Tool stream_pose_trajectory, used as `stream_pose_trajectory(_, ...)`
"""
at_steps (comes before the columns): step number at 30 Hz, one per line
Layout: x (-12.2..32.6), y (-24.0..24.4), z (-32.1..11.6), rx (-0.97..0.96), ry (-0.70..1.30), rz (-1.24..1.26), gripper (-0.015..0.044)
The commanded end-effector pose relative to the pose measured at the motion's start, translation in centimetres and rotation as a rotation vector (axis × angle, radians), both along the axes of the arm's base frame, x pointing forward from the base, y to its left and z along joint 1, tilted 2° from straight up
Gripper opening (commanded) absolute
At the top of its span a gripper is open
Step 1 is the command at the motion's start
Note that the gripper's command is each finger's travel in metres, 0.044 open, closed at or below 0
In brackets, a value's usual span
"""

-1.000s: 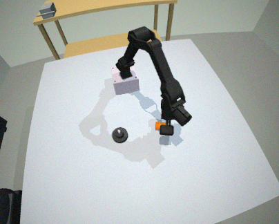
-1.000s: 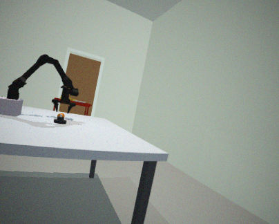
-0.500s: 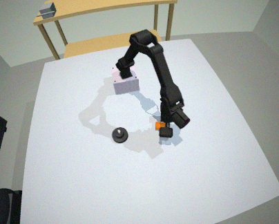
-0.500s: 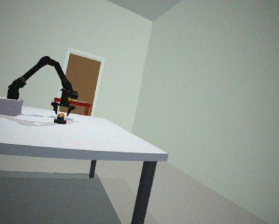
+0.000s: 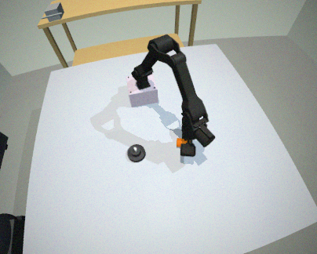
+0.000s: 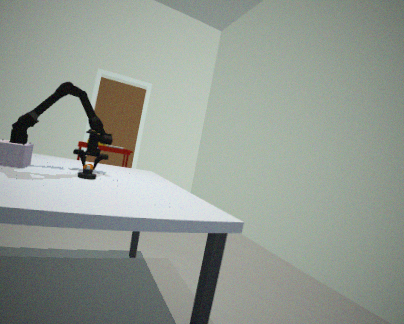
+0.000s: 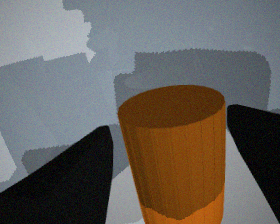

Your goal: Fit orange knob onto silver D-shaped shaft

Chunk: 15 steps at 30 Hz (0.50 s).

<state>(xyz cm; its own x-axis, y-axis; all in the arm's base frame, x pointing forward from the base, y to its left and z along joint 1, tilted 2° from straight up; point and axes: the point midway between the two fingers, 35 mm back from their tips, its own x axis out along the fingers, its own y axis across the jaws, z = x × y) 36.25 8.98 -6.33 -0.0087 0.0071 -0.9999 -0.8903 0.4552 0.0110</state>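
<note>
The orange knob (image 5: 180, 142) (image 6: 91, 166) (image 7: 175, 160) lies on its side on the table with its plain end facing sideways; its hole is hidden. My gripper (image 5: 184, 144) (image 6: 89, 164) (image 7: 169, 125) points down around the knob, one finger on each side. It is open, with a narrow gap on each side of the knob in the wrist view, smaller at the right finger. The dark round pedestal (image 5: 136, 154) (image 6: 87, 176) stands left of the knob in the top view. Its silver shaft (image 5: 135, 149) points up and is bare; its flat side is too small to make out.
The arm's pale pink base block (image 5: 143, 97) (image 6: 17, 155) stands farther back on the white table (image 5: 98, 204) (image 6: 150, 200). A wooden table (image 5: 129, 8) with a small grey object stands behind. The arm's shadow falls around the knob.
</note>
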Motion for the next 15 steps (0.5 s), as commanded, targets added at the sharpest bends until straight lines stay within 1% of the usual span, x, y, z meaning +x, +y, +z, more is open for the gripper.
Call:
stream_pose_trajectory(1, 0.04, -0.07, -0.04, -0.005, -0.003, 0.005, 0.0240)
stream_pose_trajectory(5, 0.04, -0.07, -0.04, -0.005, -0.003, 0.005, 0.0240)
stream_pose_trajectory(13, 0.04, -0.07, -0.04, -0.005, -0.003, 0.005, 0.0187)
stream_pose_trajectory(15, 0.04, -0.07, -0.04, -0.005, -0.003, 0.005, 0.0181)
